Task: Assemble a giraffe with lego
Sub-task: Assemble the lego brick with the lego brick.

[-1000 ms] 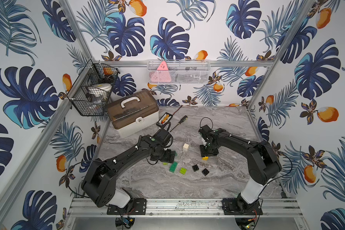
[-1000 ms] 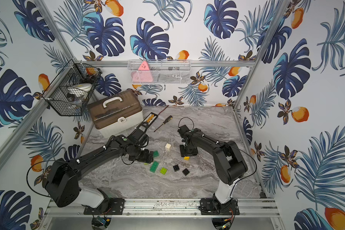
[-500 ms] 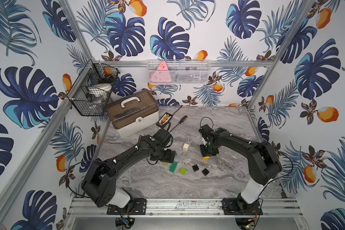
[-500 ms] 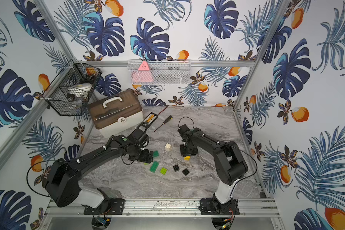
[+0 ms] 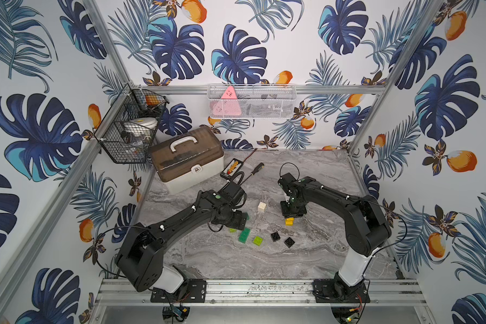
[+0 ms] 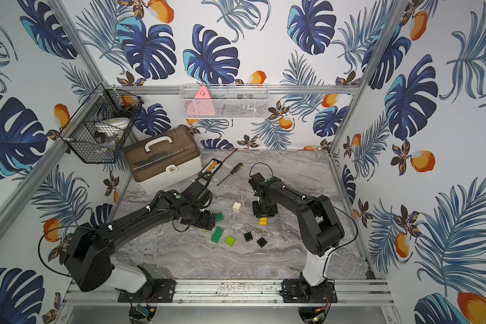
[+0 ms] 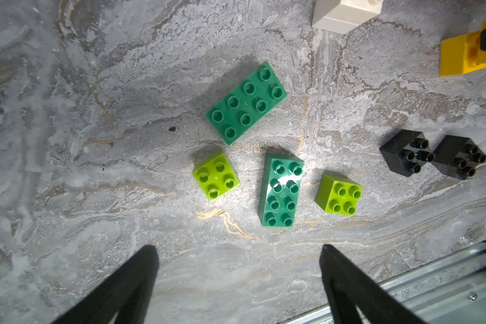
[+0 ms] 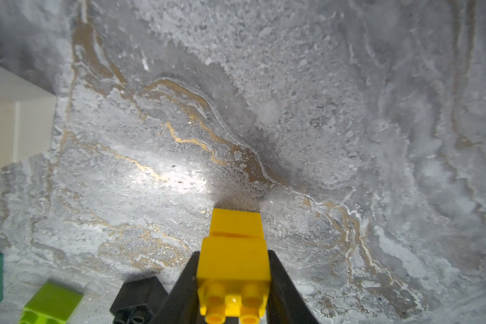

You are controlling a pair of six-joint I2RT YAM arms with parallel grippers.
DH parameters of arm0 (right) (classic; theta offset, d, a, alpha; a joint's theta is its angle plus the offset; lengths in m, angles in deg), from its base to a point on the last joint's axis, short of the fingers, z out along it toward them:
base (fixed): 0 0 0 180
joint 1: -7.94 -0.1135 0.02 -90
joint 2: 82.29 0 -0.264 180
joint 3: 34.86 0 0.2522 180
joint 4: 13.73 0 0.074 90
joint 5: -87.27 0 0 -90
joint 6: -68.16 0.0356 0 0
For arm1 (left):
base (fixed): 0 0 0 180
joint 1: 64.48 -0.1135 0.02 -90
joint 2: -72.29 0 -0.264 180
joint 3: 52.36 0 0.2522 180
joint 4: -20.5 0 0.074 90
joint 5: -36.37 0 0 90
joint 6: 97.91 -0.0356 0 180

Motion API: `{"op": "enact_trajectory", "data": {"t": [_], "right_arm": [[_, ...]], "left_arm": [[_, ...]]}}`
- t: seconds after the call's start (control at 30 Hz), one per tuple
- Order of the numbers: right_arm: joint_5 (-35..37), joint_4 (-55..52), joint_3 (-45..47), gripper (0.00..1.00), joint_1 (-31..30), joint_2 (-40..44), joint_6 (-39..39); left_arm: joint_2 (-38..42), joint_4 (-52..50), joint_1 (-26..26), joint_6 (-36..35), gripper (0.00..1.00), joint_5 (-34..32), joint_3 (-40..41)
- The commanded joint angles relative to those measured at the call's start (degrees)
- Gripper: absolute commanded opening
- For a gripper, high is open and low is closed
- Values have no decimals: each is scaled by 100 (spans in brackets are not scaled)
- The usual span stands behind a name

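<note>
The grey marble table (image 5: pixel 264 252) carries a brown-lidded case (image 5: pixel 187 158) at the far left. The lego lies in the middle of the table, between the two arms, and no giraffe is built yet.

The left gripper (image 7: pixel 236 248) hangs over the green pieces with its jaws wide apart and nothing between them. The right gripper (image 8: pixel 233 261) is clamped on the yellow piece (image 8: pixel 236 224), which is two yellow bricks joined. I cannot tell if its lower end touches the table.

Below the left gripper lie two dark-green long bricks (image 7: pixel 246 102) (image 7: pixel 281 190), apart from each other. The white block (image 5: pixel 262 208) stands just left of the yellow piece. The two lime bricks (image 7: pixel 216 175) (image 7: pixel 338 193) lie one on each side of the nearer dark-green brick. The two black bricks (image 7: pixel 404 153) (image 7: pixel 459 157) sit close together to the right of them, near the front.
</note>
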Motion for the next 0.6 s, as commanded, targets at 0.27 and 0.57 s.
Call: {"op": "enact_trajectory", "data": {"t": [0.27,0.57], "right_arm": [[-58,-63,90,32,18,-89,273],[-66,-56,203,32,25,-72,317]], "left_arm": [[-61,-73,37,-250,95,-174,-103],[-61,-28,34,-259,96,-174,-65]]}}
